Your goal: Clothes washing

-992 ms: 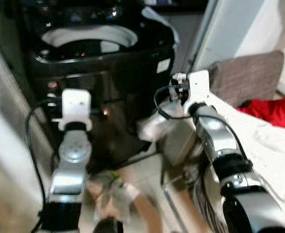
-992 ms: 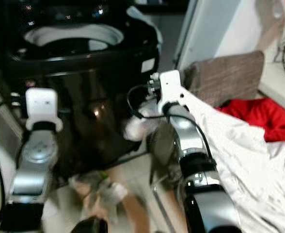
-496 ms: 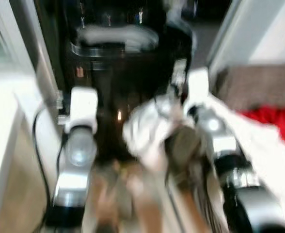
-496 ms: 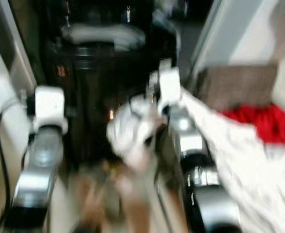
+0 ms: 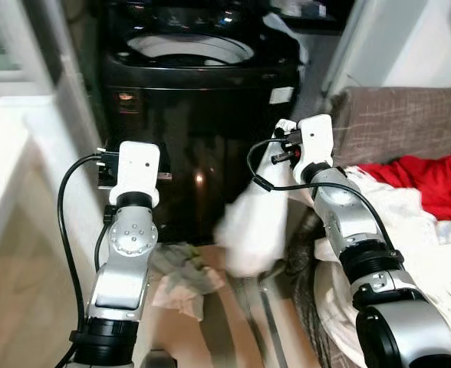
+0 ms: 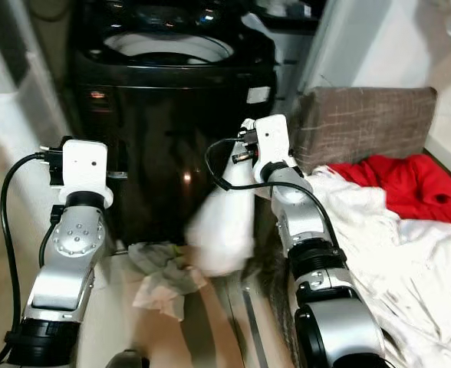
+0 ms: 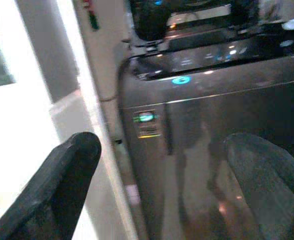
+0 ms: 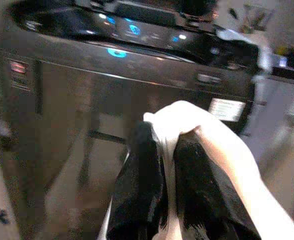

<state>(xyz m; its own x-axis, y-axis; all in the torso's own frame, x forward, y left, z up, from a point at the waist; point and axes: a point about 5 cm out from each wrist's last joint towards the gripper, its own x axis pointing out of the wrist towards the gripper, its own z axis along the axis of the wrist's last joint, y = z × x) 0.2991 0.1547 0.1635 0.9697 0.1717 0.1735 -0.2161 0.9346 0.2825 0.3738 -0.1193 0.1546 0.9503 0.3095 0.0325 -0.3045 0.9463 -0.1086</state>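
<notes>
A black top-loading washing machine (image 5: 202, 115) stands ahead with its lid up and its drum opening (image 5: 191, 50) showing. My right gripper (image 8: 167, 170) is shut on a white garment (image 5: 248, 226), whose fabric is pinched between the two fingers. The garment hangs down in front of the machine's right side, well below the drum rim. My left gripper (image 7: 167, 165) is open and holds nothing, facing the machine's front panel near its left edge.
A brown cushion (image 5: 398, 123) stands to the right, with a red garment (image 5: 429, 180) and a heap of white clothes (image 5: 432, 245) in front of it. A crumpled grey-white cloth (image 5: 183, 276) lies on the floor at the machine's foot. A white ledge (image 5: 3, 176) runs along the left.
The camera has shifted. The crumpled cloth seen low in front is still there. The white garment, earlier bunched by my right gripper, now hangs long from it.
</notes>
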